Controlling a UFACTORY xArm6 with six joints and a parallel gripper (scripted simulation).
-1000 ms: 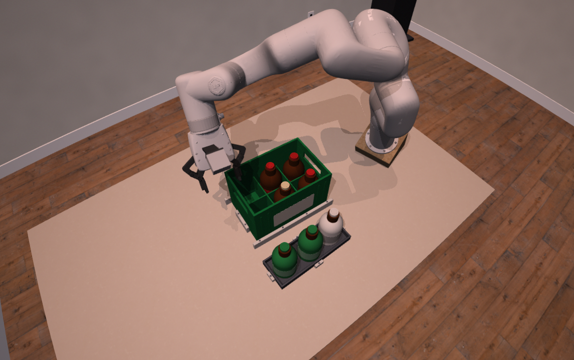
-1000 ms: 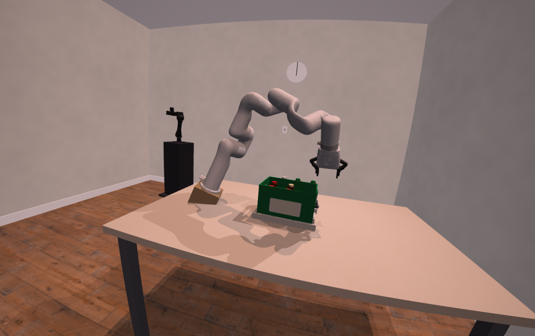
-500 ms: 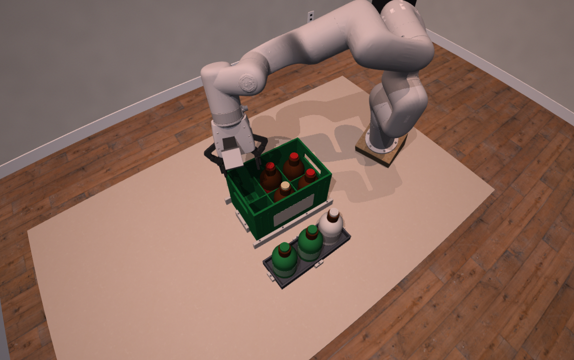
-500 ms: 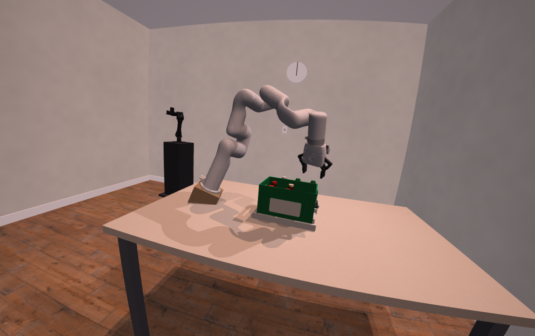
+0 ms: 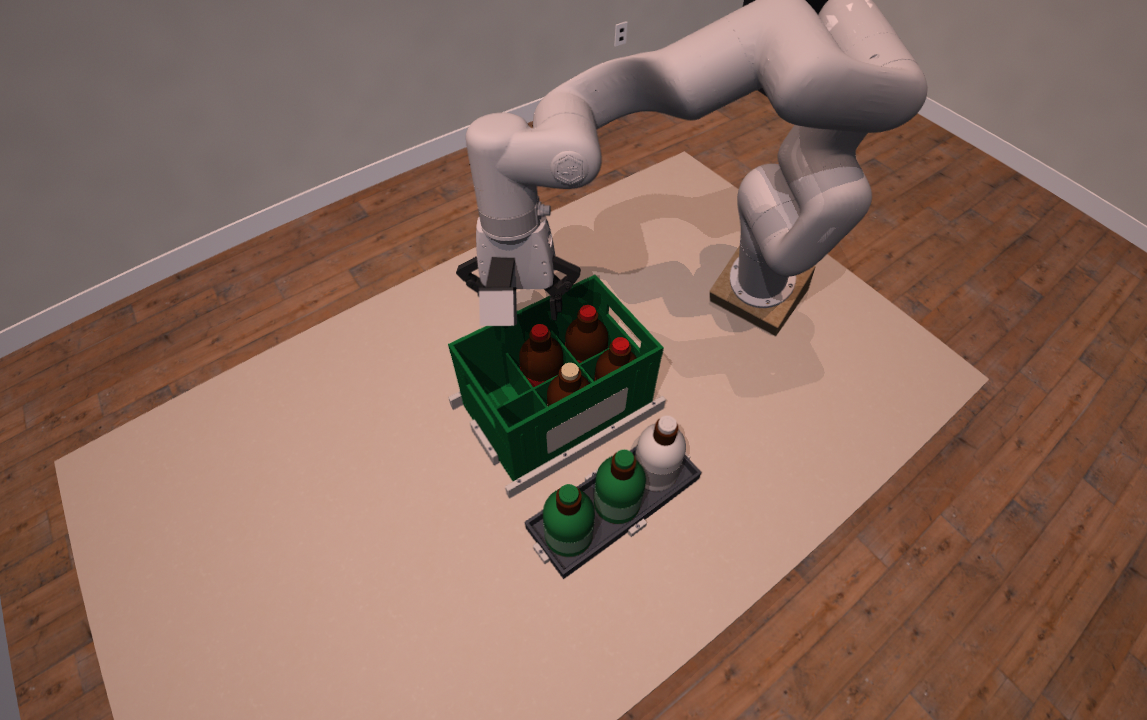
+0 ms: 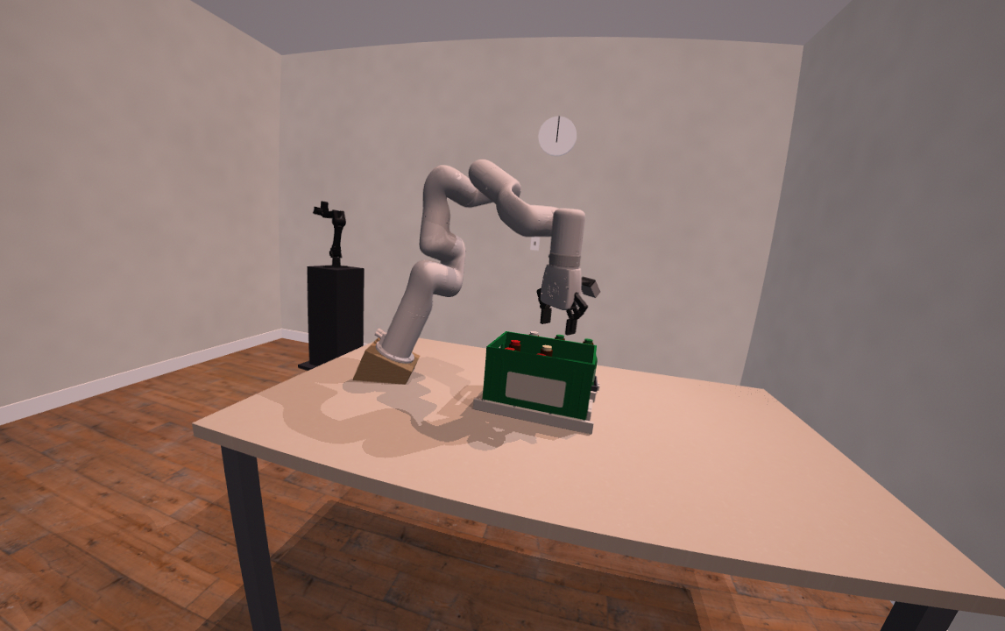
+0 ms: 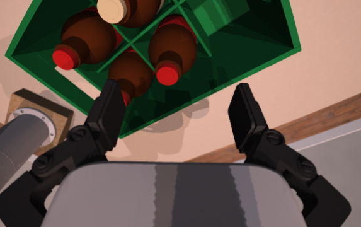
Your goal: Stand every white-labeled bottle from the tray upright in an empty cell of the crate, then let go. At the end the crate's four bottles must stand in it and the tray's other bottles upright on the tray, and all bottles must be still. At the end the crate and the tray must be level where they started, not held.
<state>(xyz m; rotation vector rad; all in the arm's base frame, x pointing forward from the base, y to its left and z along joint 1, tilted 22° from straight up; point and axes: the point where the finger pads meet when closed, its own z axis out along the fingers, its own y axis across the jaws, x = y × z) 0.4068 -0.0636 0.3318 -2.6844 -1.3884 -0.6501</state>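
The green crate point(image 5: 514, 452) point(image 6: 494, 380) point(image 7: 291, 25) stands level. Three red-capped brown bottles point(image 5: 539, 360) point(image 7: 172, 47) and one cream-capped brown bottle point(image 5: 569, 370) point(image 7: 112, 11) stand in its cells. The two cells at its left end in the top view look empty. The dark tray point(image 5: 564, 571) holds a white bottle point(image 5: 660, 454) at its right end and two green bottles point(image 5: 620, 488) point(image 5: 568, 517), all upright. My gripper point(image 6: 557, 325) point(image 7: 177, 95) is open and empty, above the crate's back side as seen in the top view, where the wrist camera block hides one finger.
Pale rails point(image 5: 581, 447) lie along the crate's foot, and small clips point(image 5: 637, 527) sit at the tray's edge. The arm's wooden base block point(image 5: 743, 308) point(image 6: 382, 367) point(image 7: 41, 104) stands beyond the crate's handle end. The crate hides most of the tray in the exterior view.
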